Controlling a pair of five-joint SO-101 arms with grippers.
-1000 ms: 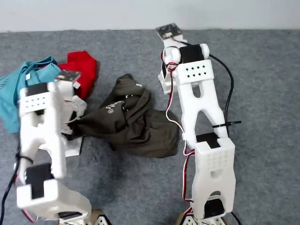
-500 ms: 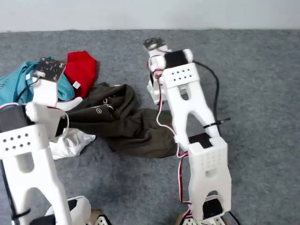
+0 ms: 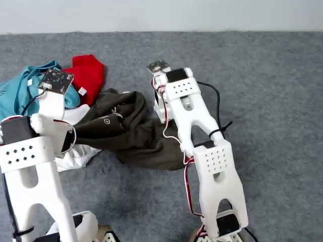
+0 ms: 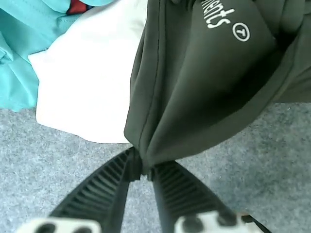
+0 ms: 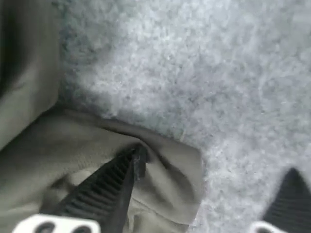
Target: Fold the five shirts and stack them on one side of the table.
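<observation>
Left jaws: closed, pinching a fold of the olive shirt (image 4: 204, 87). Right jaws: wide open, one side resting on that shirt's edge. Olive shirt lies crumpled mid-surface (image 3: 272, 101). White shirt (image 3: 75, 154), teal shirt (image 3: 17, 93) and red shirt (image 3: 88, 73) are bunched toward the left edge.

The surface (image 3: 282, 101) is covered throughout by a grey, felt-like material. Along its far edge, a pale wall (image 3: 161, 15) is seen from the high view.
</observation>
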